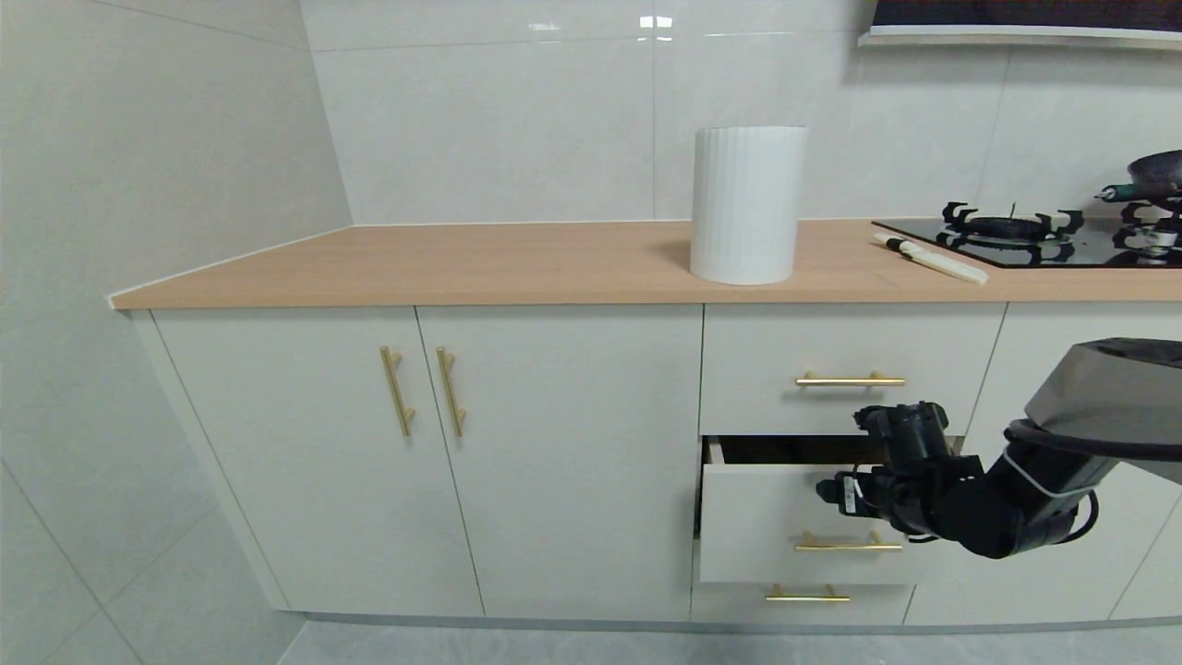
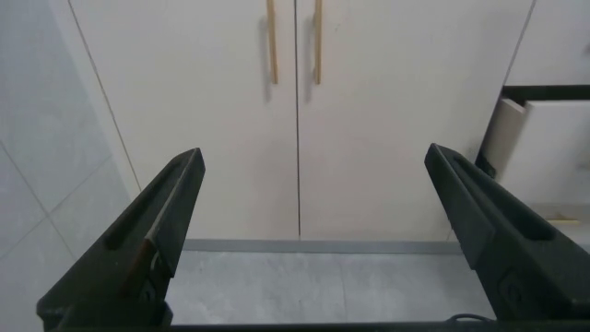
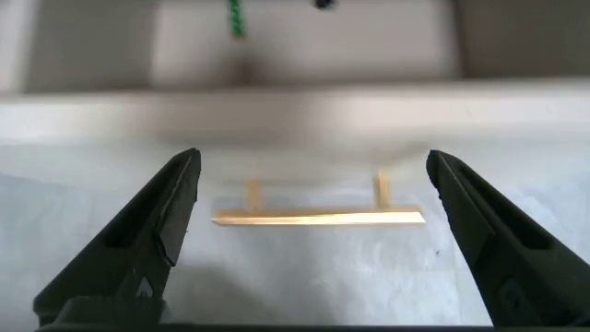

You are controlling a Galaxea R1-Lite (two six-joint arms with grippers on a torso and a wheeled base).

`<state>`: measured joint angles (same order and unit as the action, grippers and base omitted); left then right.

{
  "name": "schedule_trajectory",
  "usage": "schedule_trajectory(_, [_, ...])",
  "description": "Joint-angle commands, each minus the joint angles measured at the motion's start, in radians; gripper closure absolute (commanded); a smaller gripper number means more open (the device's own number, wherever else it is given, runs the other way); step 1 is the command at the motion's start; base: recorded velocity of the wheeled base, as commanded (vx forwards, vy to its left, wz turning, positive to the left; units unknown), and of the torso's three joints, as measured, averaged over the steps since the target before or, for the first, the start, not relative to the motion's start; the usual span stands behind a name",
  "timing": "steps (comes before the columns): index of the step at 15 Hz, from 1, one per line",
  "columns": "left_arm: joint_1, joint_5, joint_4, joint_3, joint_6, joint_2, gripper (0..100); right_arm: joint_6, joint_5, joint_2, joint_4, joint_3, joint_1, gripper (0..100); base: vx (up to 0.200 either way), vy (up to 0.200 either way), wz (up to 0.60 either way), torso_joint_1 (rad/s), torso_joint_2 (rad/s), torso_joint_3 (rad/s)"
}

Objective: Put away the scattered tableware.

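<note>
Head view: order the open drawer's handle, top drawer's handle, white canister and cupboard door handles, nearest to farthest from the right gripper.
1. Open drawer's handle, just below the right gripper.
2. Top drawer's handle, above it.
3. White canister, up on the counter.
4. Cupboard door handles, far left.

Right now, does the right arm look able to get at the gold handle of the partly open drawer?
Probably yes. The right gripper is open and faces the drawer front, with the handle just beyond its fingers and nothing between them.
</note>
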<state>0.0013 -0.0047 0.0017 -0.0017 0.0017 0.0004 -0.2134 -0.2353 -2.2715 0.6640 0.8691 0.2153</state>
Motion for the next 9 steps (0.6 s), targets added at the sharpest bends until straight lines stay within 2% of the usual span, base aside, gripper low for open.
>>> schedule_trajectory(1, [0.0,0.0,0.0,0.0,0.0,0.0,0,-0.012,-0.009,-0.102,0.02,0.065,-0.014,0,0.0,0.0,0.0,0.0,0.0,0.0])
schedule_trajectory(6, [0.0,0.0,0.0,0.0,0.0,0.0,0,-0.101,-0.064,-0.212,0.117,0.175,-0.034,0,0.0,0.0,0.0,0.0,0.0,0.0])
schedule_trajectory(9, [0.0,0.0,0.0,0.0,0.0,0.0,0,-0.138,-0.067,-0.23,0.124,0.217,-0.047,0,0.0,0.0,0.0,0.0,0.0,0.0])
